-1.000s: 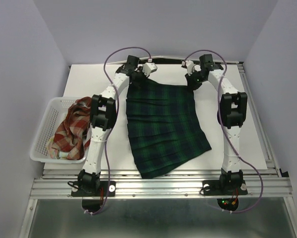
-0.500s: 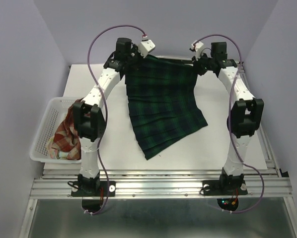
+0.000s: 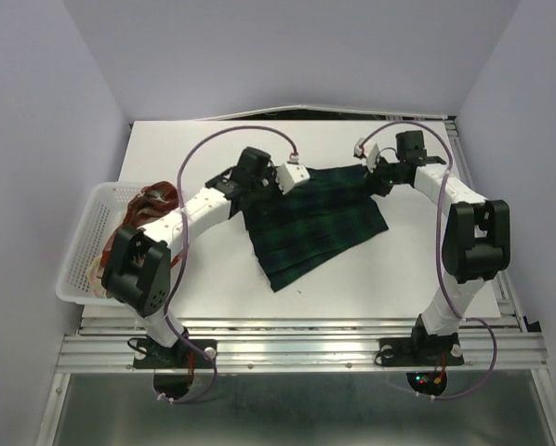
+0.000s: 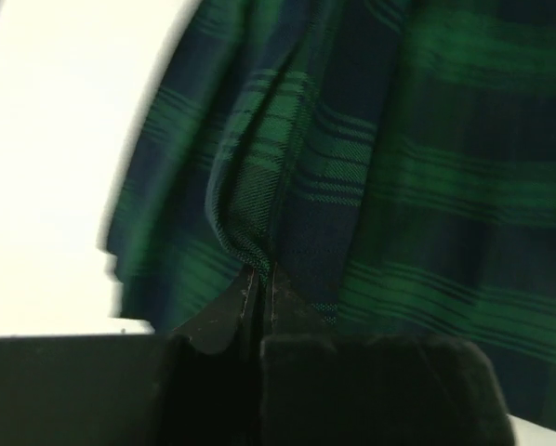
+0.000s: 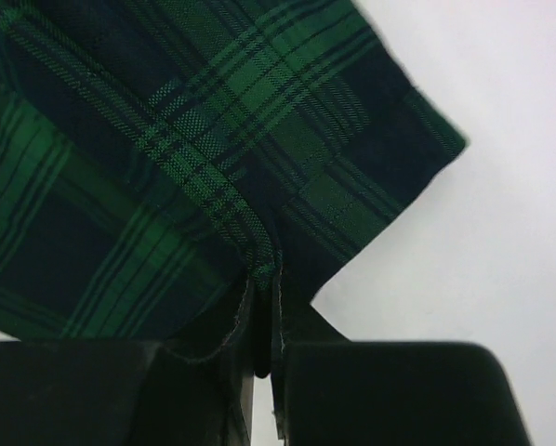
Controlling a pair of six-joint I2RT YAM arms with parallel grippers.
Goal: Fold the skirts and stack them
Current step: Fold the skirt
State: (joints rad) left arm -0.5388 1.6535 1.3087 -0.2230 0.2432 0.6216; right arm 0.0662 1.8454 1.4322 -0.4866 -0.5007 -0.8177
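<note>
The dark green-navy plaid skirt (image 3: 320, 228) lies partly on the white table, its top edge lifted and carried toward the near side. My left gripper (image 3: 265, 186) is shut on the skirt's left corner; the left wrist view shows the cloth (image 4: 371, 167) pinched between the jaws. My right gripper (image 3: 382, 177) is shut on the right corner; the right wrist view shows the cloth (image 5: 166, 158) clamped at the jaw tips. The red-and-cream plaid skirt (image 3: 152, 200) sits in the basket, mostly hidden by my left arm. The pastel flowered skirt is not in view.
A white plastic mesh basket (image 3: 83, 251) stands at the table's left edge. A metal rail (image 3: 297, 344) runs along the near edge below the arm bases. Violet walls close in the left, back and right sides.
Both grippers have come up and toward the near side with the skirt's top edge. The skirt now lies shorter on the table.
</note>
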